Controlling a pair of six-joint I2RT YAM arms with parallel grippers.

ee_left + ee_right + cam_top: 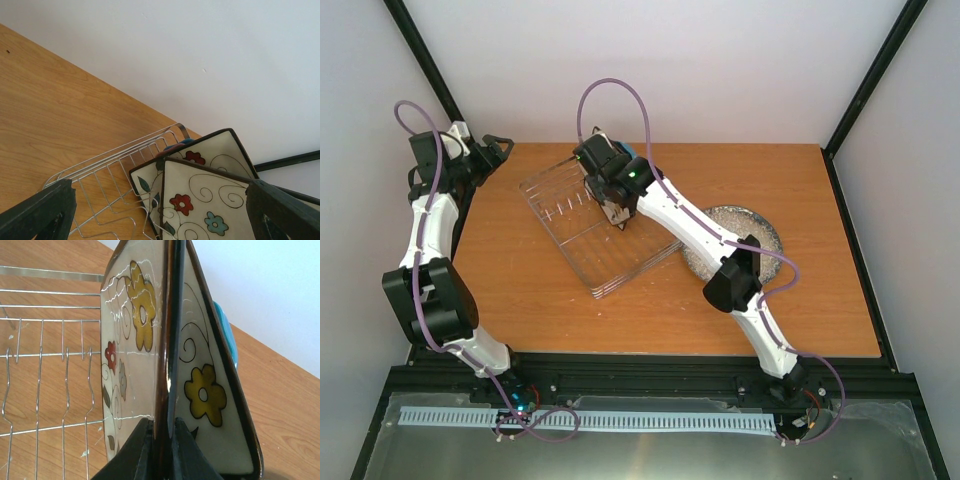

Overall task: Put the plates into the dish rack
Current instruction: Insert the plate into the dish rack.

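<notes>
At far-left corner of the wooden table (pixel 520 300): left gripper (pixel 495 148), clear of everything, holding nothing. In its wrist view the black fingers (pixel 42 215) stand spread wide.

Centre-left: dish rack (pixel 570 215), a shallow rectangular basket of thin silver wire with kinked upright tines, set at an angle on the orange-brown wood grain.

Over the rack: right gripper (pixel 162 432), fingers pressed together on the dark rim of a square cream plate (pixel 132 340). The plate is upright on edge; its glaze is glossy, with yellow and red flowers, a grey leaf and thin curling lines. Just beside it is a second square plate (pixel 210 400), same pattern, leaning slightly away; whether the two touch, cannot tell. Behind them shows a sliver of blue plate (pixel 226 332), mostly hidden.

Right of the rack: round grey speckled plate (pixel 755 222), flat on the table, partly covered by the right arm.
</notes>
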